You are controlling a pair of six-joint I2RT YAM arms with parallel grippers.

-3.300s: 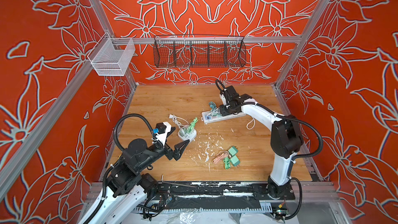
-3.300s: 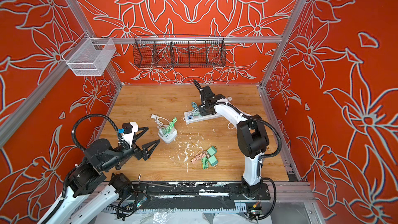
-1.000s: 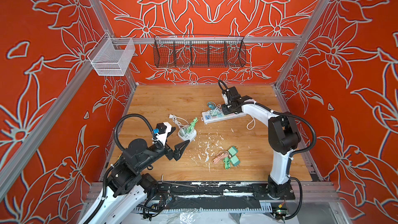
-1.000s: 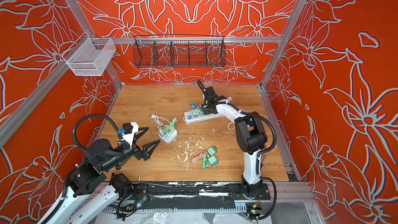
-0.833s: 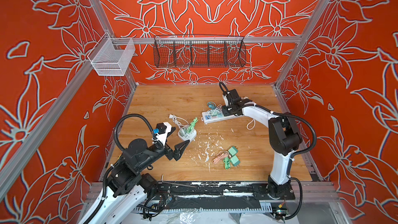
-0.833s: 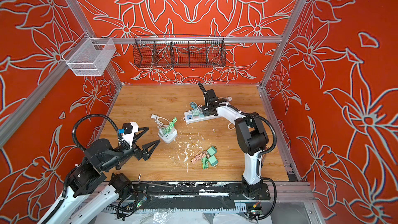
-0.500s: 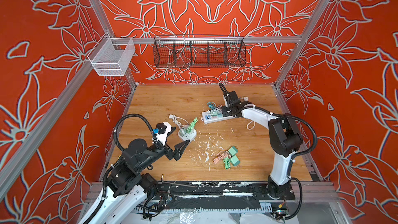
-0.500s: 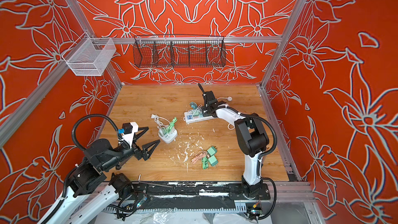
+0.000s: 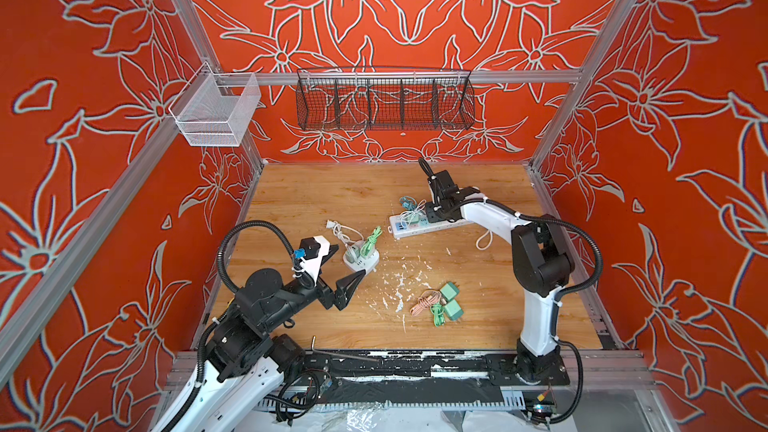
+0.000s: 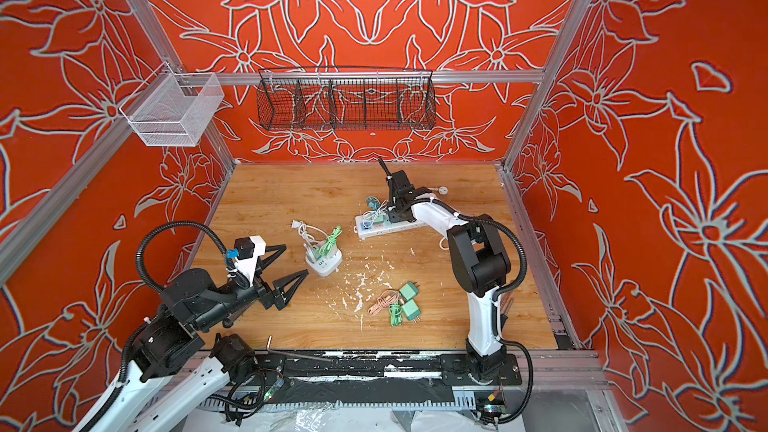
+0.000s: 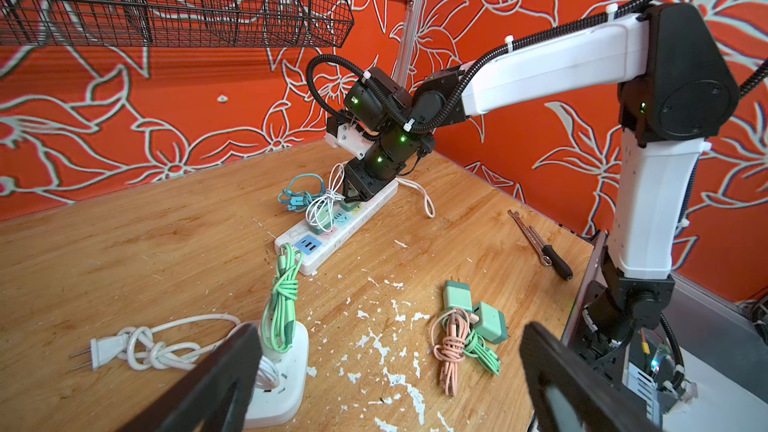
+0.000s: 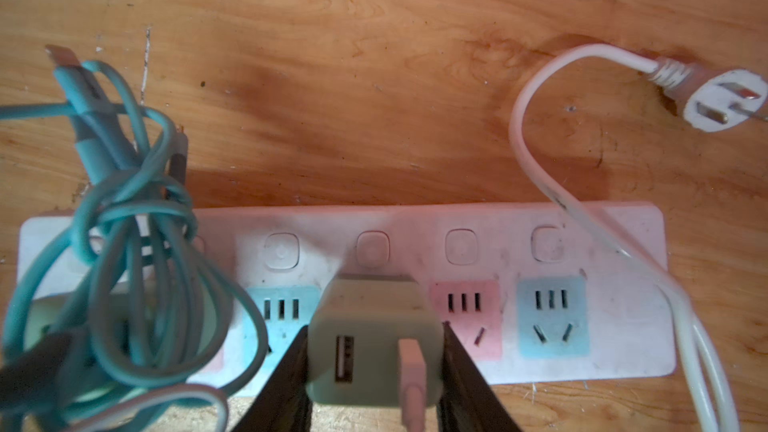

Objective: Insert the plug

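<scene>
Gripping pale green square charger plug by its sides in right tool, at a middle socket of long white power strip. Holding left tool wide apart, empty.

The orange-red panel walls are showing a grey-white outlined flower pattern throughout. The light-brown wooden table board is displaying darker grain streaks and scattered white flecks. The long white plastic power strip is carrying pastel blue and pink socket panels. The grey-green square plastic charger plug is bearing a pale pink connector on its face. The tangled cable bundle is showing teal and white. The round white three-pin plug is showing silver pins. The two mint-green square chargers are trailing salmon-pink and bright green coils. The long wire basket is appearing black, and the small mesh basket is appearing white.
</scene>
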